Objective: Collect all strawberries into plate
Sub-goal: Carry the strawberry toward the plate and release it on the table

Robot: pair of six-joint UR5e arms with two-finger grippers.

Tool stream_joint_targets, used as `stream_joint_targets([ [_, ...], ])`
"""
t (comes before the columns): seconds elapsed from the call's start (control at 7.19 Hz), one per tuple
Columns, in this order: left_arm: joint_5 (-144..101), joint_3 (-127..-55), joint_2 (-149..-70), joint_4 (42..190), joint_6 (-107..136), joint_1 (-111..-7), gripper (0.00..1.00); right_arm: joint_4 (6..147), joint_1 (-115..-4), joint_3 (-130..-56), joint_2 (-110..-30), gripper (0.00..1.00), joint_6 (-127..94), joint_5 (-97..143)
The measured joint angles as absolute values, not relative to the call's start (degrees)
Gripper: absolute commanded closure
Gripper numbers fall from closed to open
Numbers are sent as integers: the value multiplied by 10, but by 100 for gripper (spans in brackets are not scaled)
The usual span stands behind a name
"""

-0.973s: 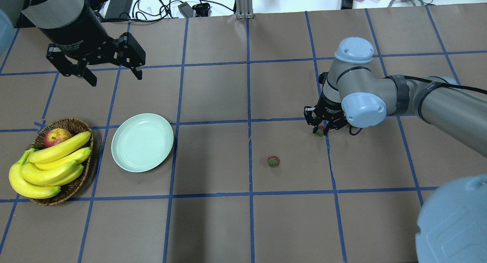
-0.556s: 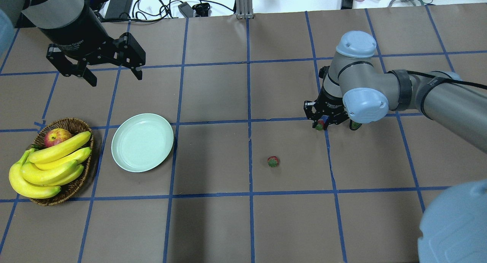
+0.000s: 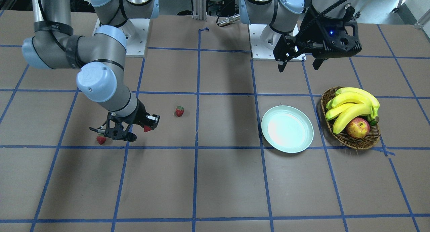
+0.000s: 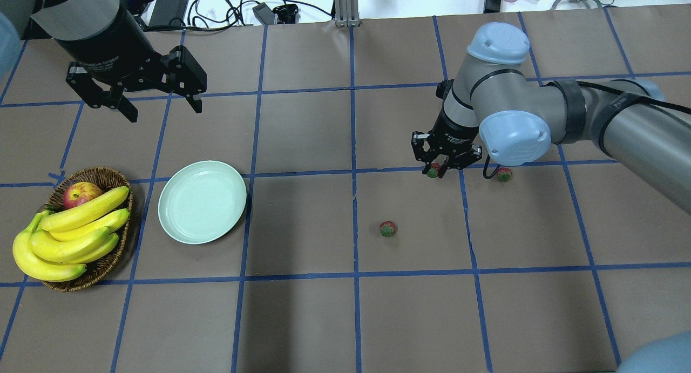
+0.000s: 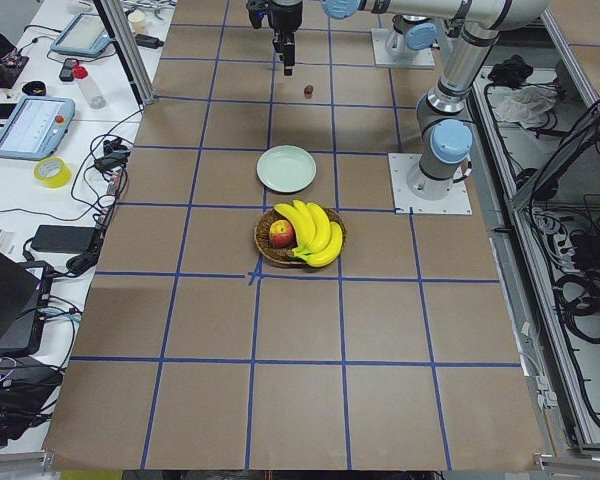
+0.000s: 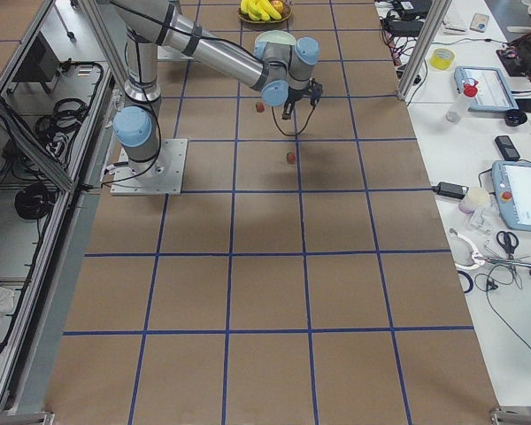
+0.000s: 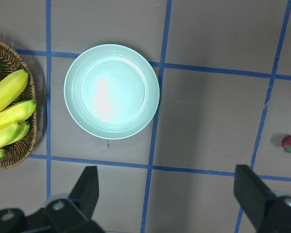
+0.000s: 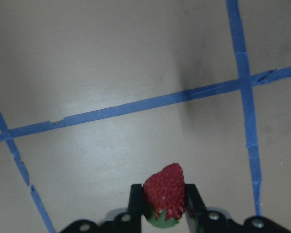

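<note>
My right gripper [image 4: 435, 172] is shut on a small red strawberry [image 4: 432, 173] and holds it just above the table; the right wrist view shows the strawberry [image 8: 165, 196] clamped between the fingers. A second strawberry [image 4: 504, 174] lies on the table just right of that gripper. A third strawberry [image 4: 387, 229] lies nearer the table's middle and shows in the left wrist view [image 7: 290, 144]. The pale green plate [image 4: 202, 202] is empty, far to the left. My left gripper [image 4: 164, 109] is open and empty, high above and behind the plate [image 7: 111, 91].
A wicker basket [image 4: 110, 177] with bananas [image 4: 70, 235] and a red-yellow apple [image 4: 81, 194] stands just left of the plate. Cables and gear lie beyond the table's far edge. Blue tape lines grid the brown table.
My right gripper has moved left and slightly back with the strawberry in it. The arm's shift has uncovered the second strawberry. The left arm has not moved.
</note>
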State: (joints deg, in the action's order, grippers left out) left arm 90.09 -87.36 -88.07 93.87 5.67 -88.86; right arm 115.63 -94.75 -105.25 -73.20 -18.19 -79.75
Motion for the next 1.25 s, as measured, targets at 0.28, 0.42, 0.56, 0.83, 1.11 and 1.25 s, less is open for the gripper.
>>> stream_joint_targets([
  [0.28, 901, -874, -881, 939, 57, -889, 0, 1160, -1002, -1034, -727, 100, -255, -767],
  [0.42, 901, -874, -881, 939, 57, -888, 0, 1169, -1025, -1030, -721, 100, -281, -755],
  [0.56, 901, -874, -881, 939, 57, -888, 0, 1187, -1048, -1029, -713, 100, -312, -743],
  [0.83, 901, -874, -881, 939, 57, -889, 0, 1230, -1090, -1028, -685, 100, -362, -729],
  [1.11, 901, -874, -881, 939, 57, -889, 0, 1264, -1115, -1028, -655, 100, -389, -711],
  [1.25, 901, -874, -881, 939, 57, -889, 0, 1269, -1122, -1028, -644, 100, -392, -700],
])
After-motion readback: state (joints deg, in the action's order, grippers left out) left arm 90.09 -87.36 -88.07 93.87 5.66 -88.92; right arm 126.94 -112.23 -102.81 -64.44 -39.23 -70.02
